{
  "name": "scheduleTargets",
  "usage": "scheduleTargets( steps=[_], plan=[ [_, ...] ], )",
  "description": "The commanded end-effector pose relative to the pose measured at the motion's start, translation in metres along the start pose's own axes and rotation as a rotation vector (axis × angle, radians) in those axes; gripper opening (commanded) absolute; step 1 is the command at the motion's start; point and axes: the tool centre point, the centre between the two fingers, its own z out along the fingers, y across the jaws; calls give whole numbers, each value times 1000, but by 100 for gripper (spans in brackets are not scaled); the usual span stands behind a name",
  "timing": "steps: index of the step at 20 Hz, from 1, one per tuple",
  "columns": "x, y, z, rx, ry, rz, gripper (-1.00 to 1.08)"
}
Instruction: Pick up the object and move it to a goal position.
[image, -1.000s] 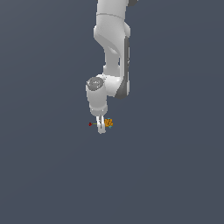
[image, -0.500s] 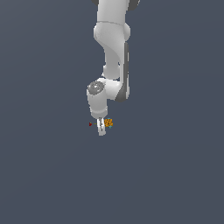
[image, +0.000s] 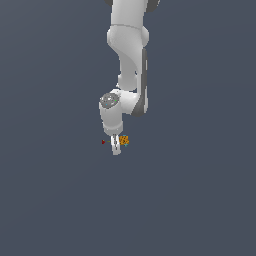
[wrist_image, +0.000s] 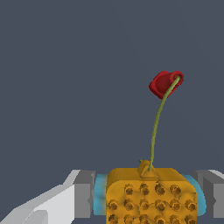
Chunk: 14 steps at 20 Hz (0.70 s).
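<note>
Orange and studded with darker dimples, the object (wrist_image: 151, 194) sits between the 2 fingers (wrist_image: 83, 194) of the gripper (wrist_image: 148, 197), with a cyan patch showing on each side where it meets the grey pads. The jaws are narrowed onto it and hold it. From its top a thin green stem curves away and ends in a small red tip (wrist_image: 165, 83). No brand, label or writing can be read on any surface in either view.

In the exterior view the white arm (image: 129, 55) reaches down from the upper edge of the frame, its gripper (image: 116, 146) pointing downward. The object (image: 124, 140) shows as a tiny orange speck just beside the fingers on the exterior view's right, and the red tip (image: 103, 142) pokes out on the exterior view's left. Plain dark grey-blue fills the background all around.
</note>
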Motion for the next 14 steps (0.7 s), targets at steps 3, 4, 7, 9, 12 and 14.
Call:
scheduleTargets(
  steps=[3,4,7,9,12,14],
  plan=[
    [0,-5,-1,0,0,0,-100],
    [1,-7,-2,0,0,0,-100],
    [1,-16,-4,0,1,0,-100],
    [2,-24,-7,0,1,0,-100],
    [3,-38,-10,0,1,-1,-100],
    [3,-49,-13,-1,2,-1,-100]
  ],
)
